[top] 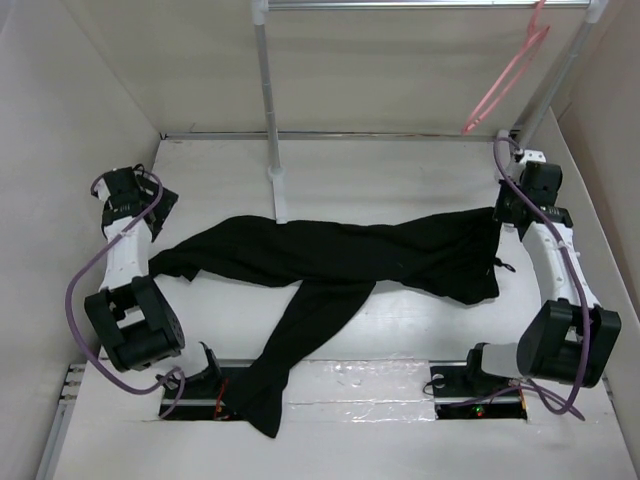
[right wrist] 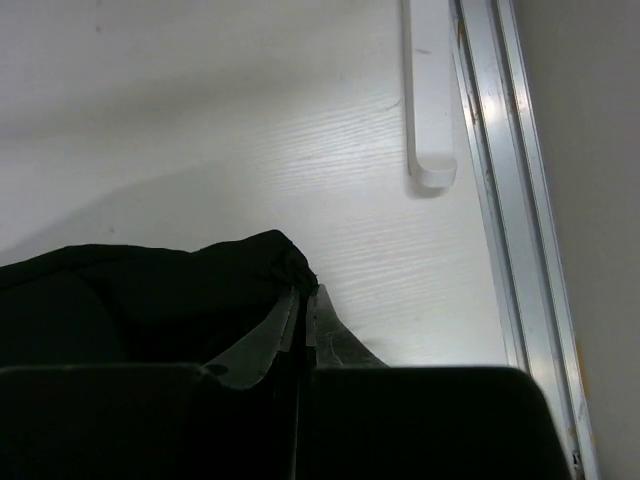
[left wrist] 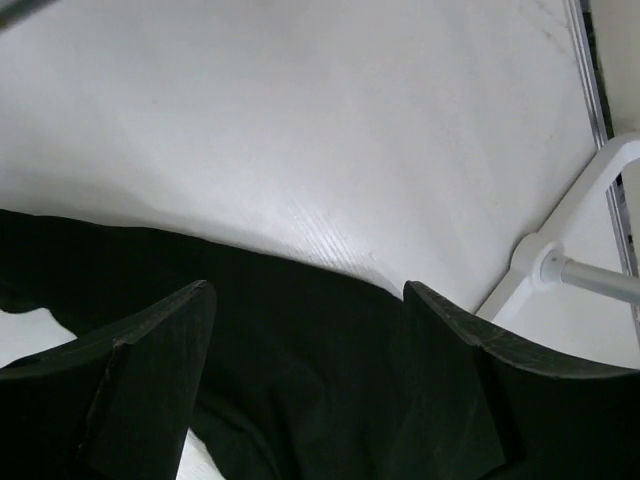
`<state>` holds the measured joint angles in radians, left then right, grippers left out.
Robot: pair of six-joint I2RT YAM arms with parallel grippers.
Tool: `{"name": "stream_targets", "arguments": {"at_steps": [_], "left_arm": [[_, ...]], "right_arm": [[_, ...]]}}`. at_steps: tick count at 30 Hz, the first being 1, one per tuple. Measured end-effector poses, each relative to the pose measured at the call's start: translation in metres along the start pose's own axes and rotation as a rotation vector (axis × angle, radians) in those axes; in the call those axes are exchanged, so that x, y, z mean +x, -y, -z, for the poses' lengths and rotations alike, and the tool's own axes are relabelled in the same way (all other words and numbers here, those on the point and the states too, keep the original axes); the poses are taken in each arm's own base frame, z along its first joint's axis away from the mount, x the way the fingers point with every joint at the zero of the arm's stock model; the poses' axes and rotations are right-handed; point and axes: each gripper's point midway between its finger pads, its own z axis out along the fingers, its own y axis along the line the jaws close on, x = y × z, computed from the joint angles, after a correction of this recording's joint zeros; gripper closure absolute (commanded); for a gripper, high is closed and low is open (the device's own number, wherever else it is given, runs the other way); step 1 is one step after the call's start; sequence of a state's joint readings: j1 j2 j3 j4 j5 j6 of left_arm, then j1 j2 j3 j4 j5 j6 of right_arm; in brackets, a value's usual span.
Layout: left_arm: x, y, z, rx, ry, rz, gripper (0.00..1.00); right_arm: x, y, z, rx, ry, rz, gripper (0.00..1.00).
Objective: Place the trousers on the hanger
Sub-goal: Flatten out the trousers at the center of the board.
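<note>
Black soft cloth, the trousers (top: 330,255), lies spread across the white table (top: 400,170). The waistband end is at the right. One leg runs to the left and the other crosses down toward the near edge between the two arm bases.

**Left arm.** It is folded at the left side of the table, with its wrist raised near the far-left corner. The left gripper (top: 140,195) is just beyond the end of the left-running leg. In the left wrist view the left gripper (left wrist: 308,290) has its jaws spread wide. Both fingers (left wrist: 150,350) are over the dark cloth (left wrist: 300,380), which fills the gap between them; the pictures do not settle whether they touch it. The white foot of the rack (left wrist: 560,250) is off to the right.

**Right arm.** It reaches along the right side of the table. The right gripper (top: 508,210) is at the waistband edge. In the right wrist view the right gripper (right wrist: 303,300) has its jaws pressed together. A corner of the trousers (right wrist: 150,290) meets the fingertips (right wrist: 285,318) and appears nipped there.

**Hanger.** The pale-pink hanger (top: 510,75) hangs from the top rail of the rack at the far right. It is well apart from the trousers and from both grippers.
</note>
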<state>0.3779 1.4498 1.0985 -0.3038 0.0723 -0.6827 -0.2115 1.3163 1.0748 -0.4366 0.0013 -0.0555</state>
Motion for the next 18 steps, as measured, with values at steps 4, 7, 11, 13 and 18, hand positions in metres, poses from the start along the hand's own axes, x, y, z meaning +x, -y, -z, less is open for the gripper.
{"name": "stream_targets", "arguments": {"at_steps": [4,7,11,13,18], "left_arm": [[0.003,0.017,0.009,0.005,0.046,-0.104,0.38],[0.027,0.025,0.01,0.004,0.012,-0.18,0.36],[0.041,-0.015,0.003,-0.059,-0.023,-0.109,0.23],[0.033,-0.05,-0.003,-0.123,-0.03,-0.007,0.18],[0.023,-0.077,-0.024,-0.201,-0.039,0.064,0.2]], "right_arm": [[-0.022,-0.007,0.0,-0.051,0.068,-0.019,1.0],[-0.04,-0.009,0.004,-0.062,0.117,-0.02,1.0],[-0.052,0.005,0.008,-0.031,0.145,-0.049,1.0],[-0.06,0.017,0.007,-0.007,0.147,-0.075,1.0],[-0.064,0.04,0.0,0.021,0.146,-0.161,1.0]]}}
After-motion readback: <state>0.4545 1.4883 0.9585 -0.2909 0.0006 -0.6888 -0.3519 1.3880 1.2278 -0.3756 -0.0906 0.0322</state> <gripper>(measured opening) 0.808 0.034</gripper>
